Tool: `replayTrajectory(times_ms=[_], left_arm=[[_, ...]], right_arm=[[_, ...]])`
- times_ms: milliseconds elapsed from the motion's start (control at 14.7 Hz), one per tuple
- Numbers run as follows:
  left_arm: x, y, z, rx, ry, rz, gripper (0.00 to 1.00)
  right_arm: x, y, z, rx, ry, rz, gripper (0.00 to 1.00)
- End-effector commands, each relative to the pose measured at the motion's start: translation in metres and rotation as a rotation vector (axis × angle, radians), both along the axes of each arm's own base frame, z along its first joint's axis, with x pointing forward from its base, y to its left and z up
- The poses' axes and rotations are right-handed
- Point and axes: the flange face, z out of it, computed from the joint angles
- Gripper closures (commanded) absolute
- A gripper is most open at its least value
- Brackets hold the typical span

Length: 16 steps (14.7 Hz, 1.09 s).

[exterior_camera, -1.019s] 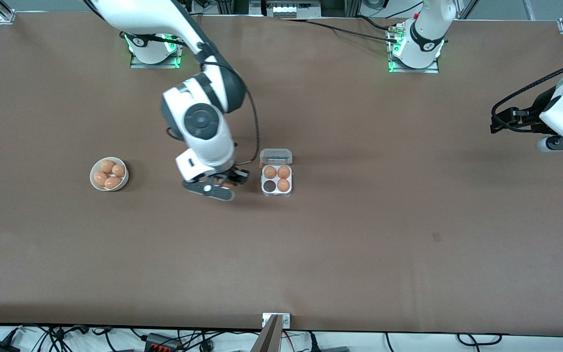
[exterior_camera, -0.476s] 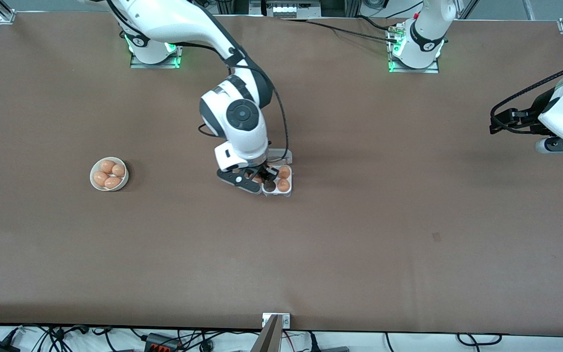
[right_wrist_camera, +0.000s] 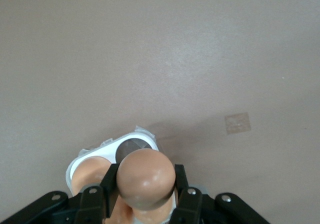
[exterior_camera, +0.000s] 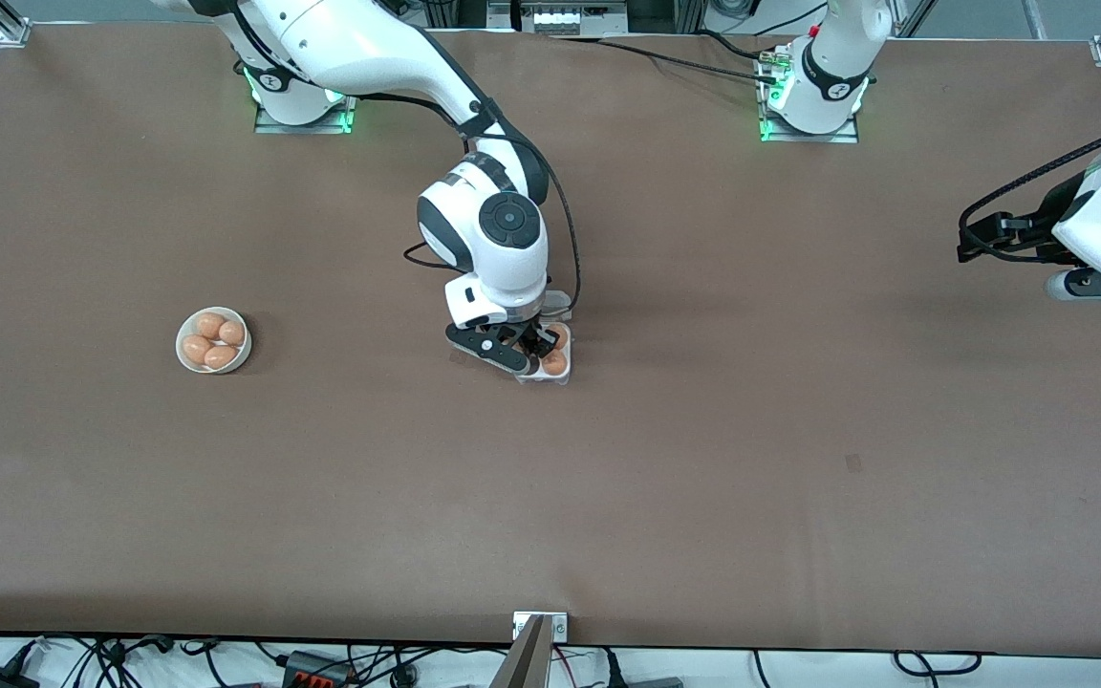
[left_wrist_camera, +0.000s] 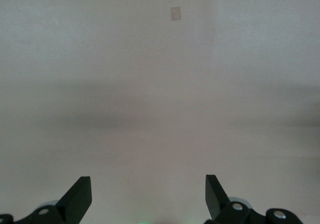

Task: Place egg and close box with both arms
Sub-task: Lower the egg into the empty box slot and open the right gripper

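The right arm's black two-finger gripper (exterior_camera: 533, 355) was clenched on a small smooth orange-brown oval egg (right_wrist_camera: 145, 179) and hung directly over the small square four-cell egg box with a white tray (exterior_camera: 543, 375). The right wrist view showed the egg pinched between the two black fingers (right_wrist_camera: 186, 196), with one dark, unfilled cell (right_wrist_camera: 133, 147) just past it and another egg (right_wrist_camera: 91, 170) seated beside that cell. This placement over the tray appeared intended to line the carried egg up with the one vacant cell before lowering.

The egg's long axis appeared to run roughly along the gripper's approach line, with a rounded end facing the wrist camera; whether the blunt or the narrow end pointed down could not be determined. Such an end-down hold would suit the upright seating of the eggs already in the tray.

The box's hinged clear plastic lid (exterior_camera: 560, 302) lay open, farther from the front camera than the tray and largely hidden by the arm.

The left arm's black two-finger gripper (left_wrist_camera: 148, 200) was released, fingers spread wide with nothing between them, and it waited over bare brown table (exterior_camera: 799, 478) at the left arm's end, well apart from the box. A round white bowl (exterior_camera: 213, 340) holding four further eggs stood toward the right arm's end.
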Motion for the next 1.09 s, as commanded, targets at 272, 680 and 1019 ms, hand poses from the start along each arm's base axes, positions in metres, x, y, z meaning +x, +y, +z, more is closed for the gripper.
replayTrajectory(times_ms=[272,680,1019], left_arm=[[0.004,0.002,0.006,-0.011,-0.004,-0.016,0.00],[0.004,0.002,0.006,-0.011,-0.004,-0.016,0.00],[0.004,0.001,0.006,-0.013,-0.004,-0.016,0.00]], right_arm=[[-0.004,0.017,-0.007,-0.015,-0.093,-0.022,0.73],[-0.005,0.016,-0.010,-0.020,-0.086,-0.023,0.26],[0.001,0.010,-0.006,-0.022,-0.089,-0.021,0.00]])
